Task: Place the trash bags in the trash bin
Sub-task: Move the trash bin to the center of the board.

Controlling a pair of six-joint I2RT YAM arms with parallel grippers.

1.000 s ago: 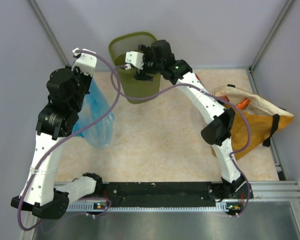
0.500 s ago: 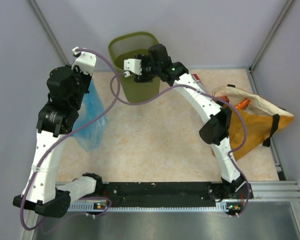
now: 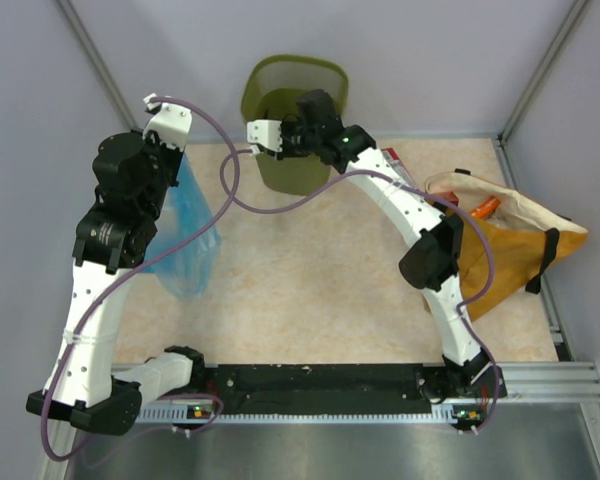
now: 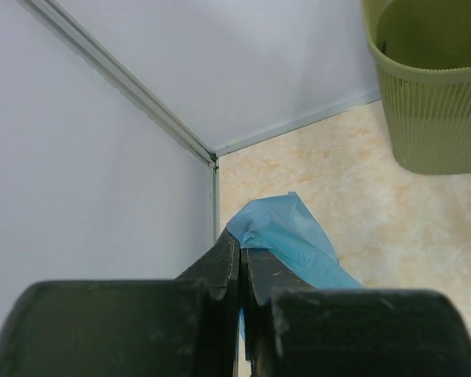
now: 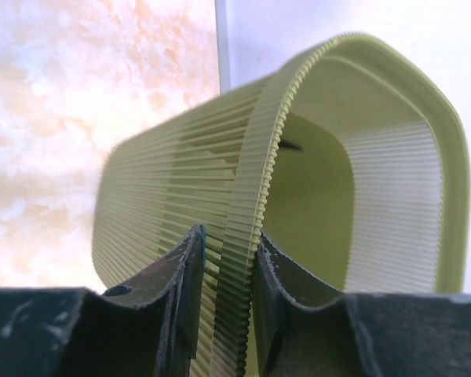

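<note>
My right end effector [image 5: 226, 243] pinches the rim of the olive-green ribbed wastebasket [image 5: 173, 181], which could tip over. My left end effector [image 4: 239, 247], clamped on the thin light-blue plastic bag [image 4: 286, 236], may drop it.

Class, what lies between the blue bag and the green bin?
Between trash bag and bin: bare tabletop in left wrist view; top view adds a purple cable overhead.

Left arm [image 3: 92, 290]: raised, elbow bent, wrist high by the left wall.
Left gripper [image 4: 239, 250]: jaws pressed together, pinching trash bag [image 4: 286, 236] film.
Right arm [image 3: 400, 205]: stretched far forward and leftward.
Right gripper [image 5: 226, 239]: fingers astride trash bin [image 5: 165, 188] rim, clamping it.
</note>
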